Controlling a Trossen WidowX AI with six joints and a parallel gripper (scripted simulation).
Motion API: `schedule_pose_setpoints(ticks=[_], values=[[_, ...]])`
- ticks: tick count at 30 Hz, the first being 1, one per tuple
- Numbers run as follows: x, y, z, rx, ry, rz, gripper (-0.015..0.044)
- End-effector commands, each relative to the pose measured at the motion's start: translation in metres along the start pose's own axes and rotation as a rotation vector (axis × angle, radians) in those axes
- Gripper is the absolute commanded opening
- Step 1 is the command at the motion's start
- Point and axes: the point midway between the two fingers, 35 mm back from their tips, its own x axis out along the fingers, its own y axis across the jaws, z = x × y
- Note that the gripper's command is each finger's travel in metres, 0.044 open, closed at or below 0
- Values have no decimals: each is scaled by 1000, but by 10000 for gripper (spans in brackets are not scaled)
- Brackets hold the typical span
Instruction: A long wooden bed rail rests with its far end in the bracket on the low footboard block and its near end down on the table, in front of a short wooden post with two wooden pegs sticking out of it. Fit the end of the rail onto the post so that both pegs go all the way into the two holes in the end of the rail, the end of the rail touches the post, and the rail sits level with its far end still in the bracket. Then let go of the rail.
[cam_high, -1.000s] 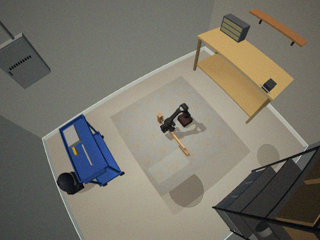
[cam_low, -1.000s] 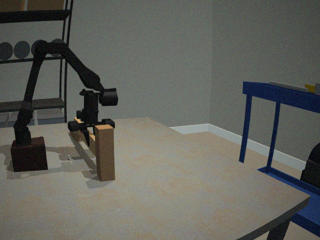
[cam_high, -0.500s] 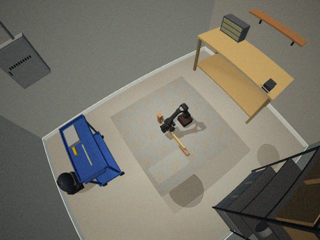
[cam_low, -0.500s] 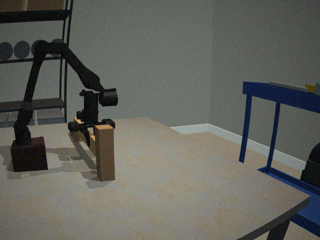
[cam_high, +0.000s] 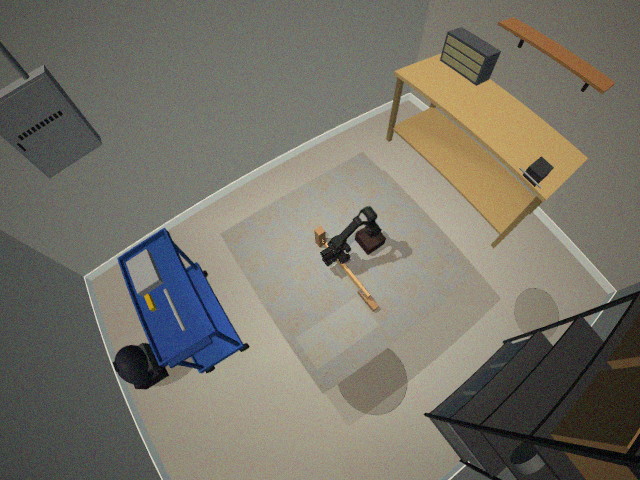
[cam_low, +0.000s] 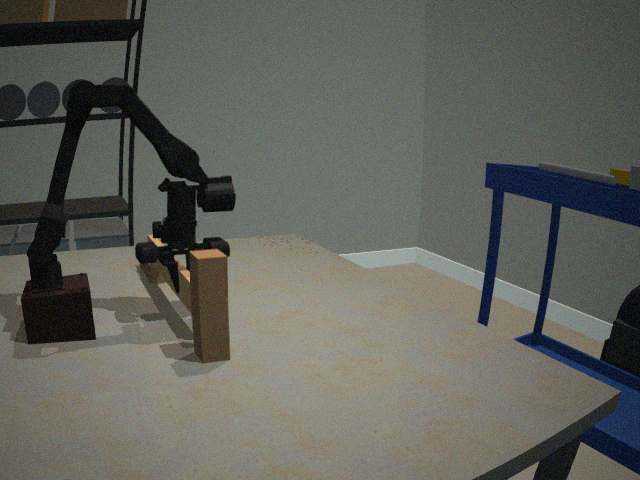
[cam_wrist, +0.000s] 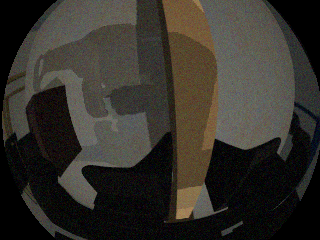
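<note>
The long wooden rail runs from the footboard block toward the upright wooden post. My gripper points down and is shut on the rail near its post end, one finger on each side. The rail's far end is at the footboard block's bracket; its exact seating is too small to tell. The rail's near end is close to the post, raised off the table. The arm and post hide most of the joint, so peg fit, contact and exact level cannot be told.
The dark arm base stands on the table, to one side of the rail. A blue cart, a wooden workbench and a dark shelf rack stand away from the table.
</note>
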Motion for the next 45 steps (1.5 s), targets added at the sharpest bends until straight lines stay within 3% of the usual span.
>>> schedule_pose_setpoints(ticks=[1,45], values=[[-1,0,0,2,-1,-4,0],[1,1,-5,2,-1,-4,0]])
